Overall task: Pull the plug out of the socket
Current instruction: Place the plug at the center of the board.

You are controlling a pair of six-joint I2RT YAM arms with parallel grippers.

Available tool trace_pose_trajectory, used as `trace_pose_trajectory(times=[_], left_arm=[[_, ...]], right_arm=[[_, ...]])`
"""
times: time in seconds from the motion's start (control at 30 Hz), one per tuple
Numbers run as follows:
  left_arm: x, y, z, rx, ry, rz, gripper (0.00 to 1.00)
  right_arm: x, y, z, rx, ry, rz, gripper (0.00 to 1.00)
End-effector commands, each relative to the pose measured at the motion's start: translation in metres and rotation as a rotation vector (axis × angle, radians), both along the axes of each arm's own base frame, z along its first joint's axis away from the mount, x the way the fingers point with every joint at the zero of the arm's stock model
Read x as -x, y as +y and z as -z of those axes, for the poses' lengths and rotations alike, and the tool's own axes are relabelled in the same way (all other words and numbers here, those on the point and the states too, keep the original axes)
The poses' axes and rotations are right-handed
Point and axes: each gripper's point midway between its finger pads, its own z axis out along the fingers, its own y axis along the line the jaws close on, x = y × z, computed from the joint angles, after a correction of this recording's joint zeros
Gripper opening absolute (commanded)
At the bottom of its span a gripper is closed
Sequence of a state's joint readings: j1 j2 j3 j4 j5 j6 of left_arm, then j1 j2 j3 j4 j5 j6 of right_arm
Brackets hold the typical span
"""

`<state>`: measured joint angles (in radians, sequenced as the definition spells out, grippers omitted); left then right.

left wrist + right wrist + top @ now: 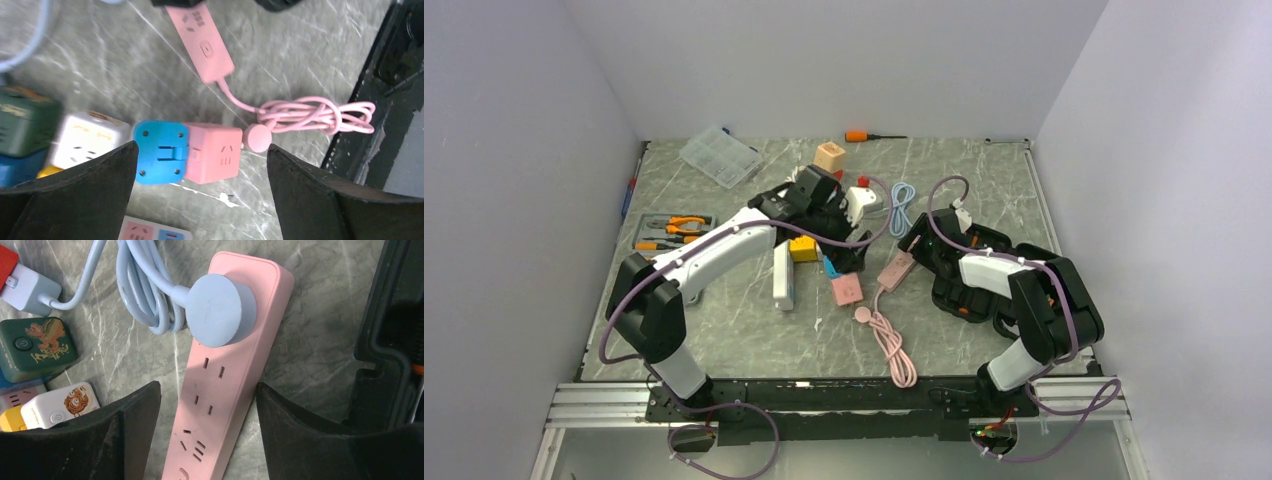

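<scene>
Pale-blue round plug (220,310) seated in far end of pink power strip (215,405) on tabletop (310,340), right jaws open astride the strip just short of it, left jaws wide open over blue cube adapter (160,159) left of the strip.

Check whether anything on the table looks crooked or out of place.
The pale blue round plug sits off-centre on the pink power strip, overhanging one long edge, so it may be only partly seated.
</scene>
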<state>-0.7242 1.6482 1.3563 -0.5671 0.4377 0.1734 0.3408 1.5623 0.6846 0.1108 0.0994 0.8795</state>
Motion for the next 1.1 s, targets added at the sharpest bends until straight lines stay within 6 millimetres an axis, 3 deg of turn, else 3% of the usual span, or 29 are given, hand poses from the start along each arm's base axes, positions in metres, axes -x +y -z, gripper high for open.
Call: trace_pose_trajectory(times=[0.0,0.17,0.3,0.47,0.67,0.77,1.07], left_arm=[[-0.020,0.010,-0.032,0.021,-0.079,-0.007,0.99],[-0.019,0.026,-0.002,-0.093,-0.061,0.018,0.99],[-0.014,0.033,0.009,-0.114,-0.050,0.014,0.99],[-0.009,0.029,0.018,-0.111,0.028,-0.006,0.99],[0.000,0.024,0.063,-0.167,0.198,-0.119,0.99],[0.004,0.019,0.073,-0.183,0.268,-0.167,0.99],[0.004,0.005,0.093,-0.234,0.219,-0.188,0.99]], right_arm=[[-0.014,0.003,-0.012,0.026,-0.071,0.007,0.69],[-0.022,0.003,-0.043,0.056,-0.145,-0.010,0.61],[-0.025,0.002,-0.048,0.095,-0.163,-0.022,0.52],[-0.026,0.009,-0.047,0.125,-0.176,-0.048,0.37],[-0.020,0.013,-0.050,0.184,-0.190,-0.074,0.29],[-0.014,0.012,-0.056,0.202,-0.207,-0.085,0.28],[0.012,-0.003,-0.064,0.221,-0.229,-0.090,0.14]])
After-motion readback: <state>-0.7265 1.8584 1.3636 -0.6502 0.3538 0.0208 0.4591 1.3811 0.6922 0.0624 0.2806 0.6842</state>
